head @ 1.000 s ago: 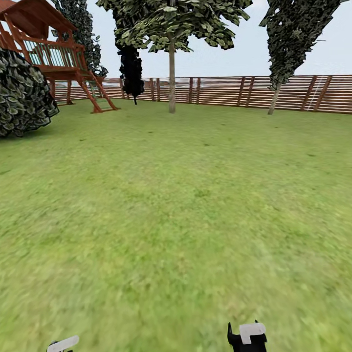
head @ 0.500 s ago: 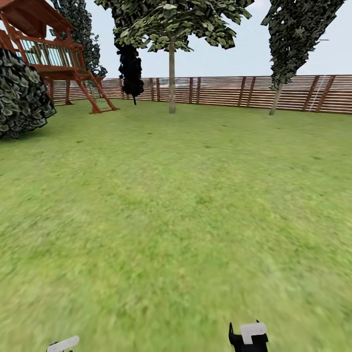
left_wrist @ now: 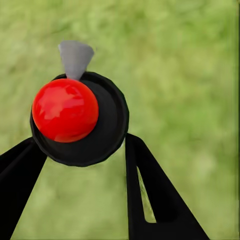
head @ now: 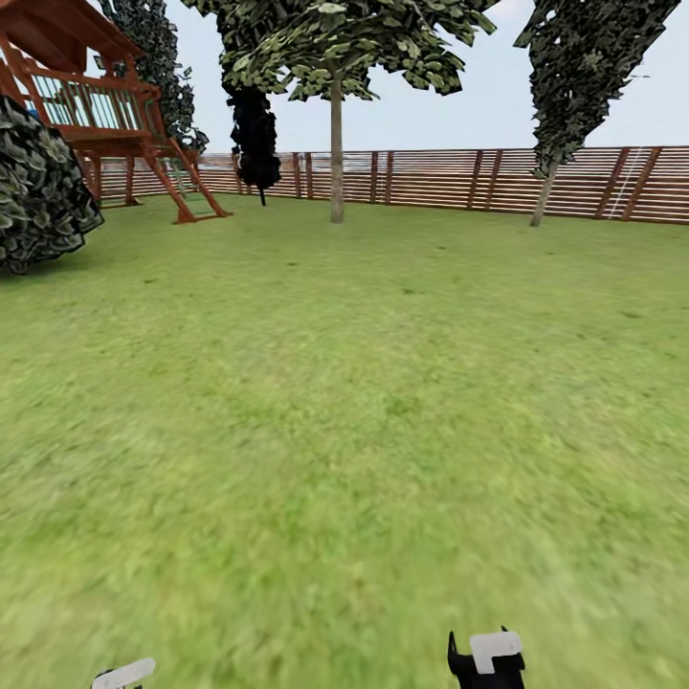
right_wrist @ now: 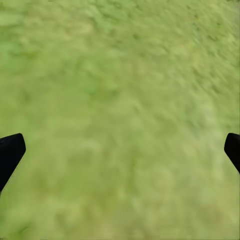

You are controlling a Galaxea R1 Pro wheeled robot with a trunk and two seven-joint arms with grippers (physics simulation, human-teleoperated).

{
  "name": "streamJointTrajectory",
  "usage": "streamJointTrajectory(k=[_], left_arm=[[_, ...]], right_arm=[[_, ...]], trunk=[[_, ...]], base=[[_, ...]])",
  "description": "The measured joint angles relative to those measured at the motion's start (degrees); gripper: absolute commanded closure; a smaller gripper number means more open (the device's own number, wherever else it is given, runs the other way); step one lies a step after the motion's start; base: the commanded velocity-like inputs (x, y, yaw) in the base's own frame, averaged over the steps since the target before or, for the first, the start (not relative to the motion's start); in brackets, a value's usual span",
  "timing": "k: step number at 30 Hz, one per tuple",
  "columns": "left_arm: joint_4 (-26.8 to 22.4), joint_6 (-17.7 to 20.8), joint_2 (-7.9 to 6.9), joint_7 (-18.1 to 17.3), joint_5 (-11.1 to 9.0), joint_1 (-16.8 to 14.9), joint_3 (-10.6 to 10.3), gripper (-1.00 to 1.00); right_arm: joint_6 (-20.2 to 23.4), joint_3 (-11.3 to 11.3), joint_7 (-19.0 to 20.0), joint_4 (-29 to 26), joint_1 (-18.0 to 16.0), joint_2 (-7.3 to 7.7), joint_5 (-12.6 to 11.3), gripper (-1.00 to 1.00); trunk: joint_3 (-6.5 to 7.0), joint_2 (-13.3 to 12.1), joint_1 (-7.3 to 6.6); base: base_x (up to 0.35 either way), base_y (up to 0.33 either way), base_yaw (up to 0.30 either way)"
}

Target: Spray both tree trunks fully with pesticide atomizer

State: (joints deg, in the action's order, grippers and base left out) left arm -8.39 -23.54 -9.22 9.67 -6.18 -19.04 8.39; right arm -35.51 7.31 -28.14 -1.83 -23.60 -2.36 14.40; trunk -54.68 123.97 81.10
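In the left wrist view the pesticide atomizer (left_wrist: 77, 117), a dark bottle with a round red top and a grey nozzle, sits between two black fingers (left_wrist: 150, 195). My left gripper (left_wrist: 82, 142) is shut on it above grass. My right gripper (right_wrist: 120, 150) is open over bare lawn, its fingertips at the picture's edges. In the head view both grippers peek in at the bottom, the left (head: 122, 674) and the right (head: 488, 658). Far ahead near the fence stands a tree with a straight pale tree trunk (head: 337, 153). Another tree with a slanted pale trunk (head: 544, 199) stands further right.
The garden's green lawn (head: 364, 402) stretches ahead to a brown slat fence (head: 450, 178). A wooden play tower (head: 105, 115) and a dark leafy bush (head: 38, 191) are at the far left. A black conifer (head: 255, 134) stands by the fence.
The whole head view has shifted slightly: the bush slid left and the right tree slid right as the camera moved. Both grippers keep their places in the picture.
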Motion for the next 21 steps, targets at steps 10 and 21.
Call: streamJointTrajectory(k=[10,21], left_arm=[[0.0,-0.03,0.01,-0.02,0.0,0.0,0.0,1.0],[0.0,-0.01,0.07,-0.03,0.0,0.0,0.01,1.0]], right_arm=[[0.0,0.01,0.0,0.0,0.0,0.0,0.0,-1.0],[0.0,0.03,0.0,0.0,0.0,0.0,0.0,-1.0]], trunk=[[0.0,0.0,0.0],[0.0,0.0,0.0]], base=[[0.341,0.0,0.0],[0.341,0.0,0.0]])
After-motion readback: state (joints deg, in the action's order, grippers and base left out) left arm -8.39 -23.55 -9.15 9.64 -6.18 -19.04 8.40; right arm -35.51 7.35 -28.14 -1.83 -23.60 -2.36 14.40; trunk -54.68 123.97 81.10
